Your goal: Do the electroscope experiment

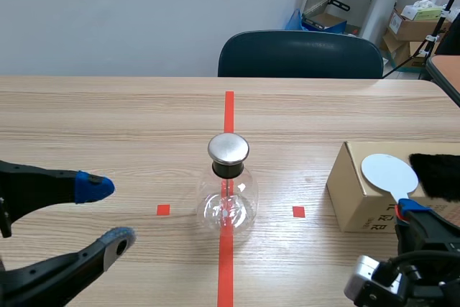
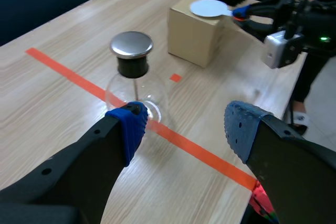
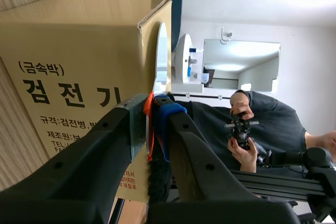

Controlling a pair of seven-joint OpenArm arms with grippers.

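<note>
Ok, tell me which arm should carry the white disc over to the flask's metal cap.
Right. The right gripper is shut on the orange handle of the white disc atop the box; the left gripper is open, empty, beside the flask.

1. light wood-grain tabletop [image 1: 108, 120]: pale tan with darker brown streaks, plus an orange-red tape line [image 1: 228, 109] and little squares in the same colour
2. clear round glass flask [image 1: 227, 206]: totally see-through, black stopper, shiny silver cap
3. tan cardboard box [image 1: 356, 192]: plain kraft brown, black Korean lettering on the side
4. white round flat disc [image 1: 389, 172]: plain white, handle is orange-red
5. black fuzzy cloth [image 1: 437, 175]: solid black
6. left gripper [image 1: 108, 213]: black fingers, pads [image 2: 128, 124] bright blue and a greyer blue with tiny dots
7. right gripper [image 3: 153, 109]: black too, one pad grey-green, the other blue
8. dark padded chair back [image 1: 300, 54]: deep navy-teal
</note>
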